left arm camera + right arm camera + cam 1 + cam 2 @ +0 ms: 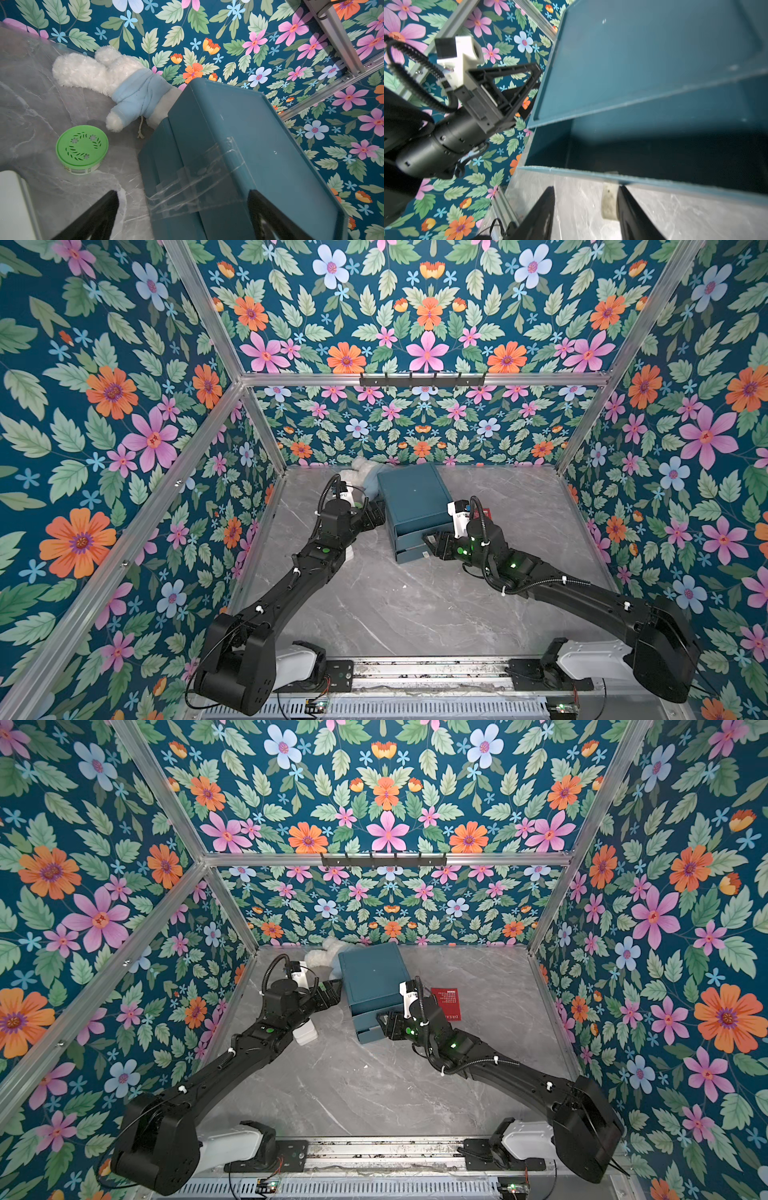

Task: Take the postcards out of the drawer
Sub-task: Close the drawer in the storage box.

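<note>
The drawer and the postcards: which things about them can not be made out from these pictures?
- Inside of the drawer: right wrist view, deep shadow hides any contents.
- The red postcard: in a top view, the right arm covers one corner; the small print is too small to read.
- The cream postcards: seen in no view.

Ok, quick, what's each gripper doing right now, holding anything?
Left gripper: jaws wide open at the drawer unit's side, holding nothing.
Right gripper: jaws partly open at the open drawer's front, holding nothing.
</note>
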